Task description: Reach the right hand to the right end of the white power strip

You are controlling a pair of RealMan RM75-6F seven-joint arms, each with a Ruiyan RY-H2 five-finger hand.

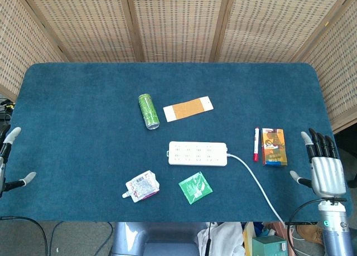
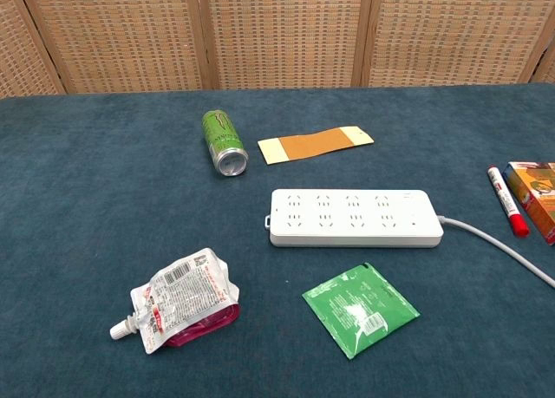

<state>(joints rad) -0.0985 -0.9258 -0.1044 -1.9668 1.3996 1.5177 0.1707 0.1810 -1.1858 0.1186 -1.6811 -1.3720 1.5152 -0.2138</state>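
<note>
White rectangular plastic power strip [image 1: 198, 153] lies flat near the front-middle of the blue felt-covered desk [image 1: 83, 128], its cord running off toward the front right corner. Right hand [image 1: 324, 165] at the desk's right edge, fingers apart and upright, holding nothing, well apart from the strip. Left hand [image 1: 10, 158] at the left edge, fingers spread.

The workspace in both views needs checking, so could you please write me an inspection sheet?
Surface: blue cloth table.
Job's things: white power strip lying flat, untouched.
Clutter: green can on its side; tan card; spouted pouch; green sachet; red marker; orange box.
Hands: right hand open at the table's right edge; left hand open at its left edge.
Cables: white cord leaving the strip's right end.
Surroundings: wicker screen.
</note>
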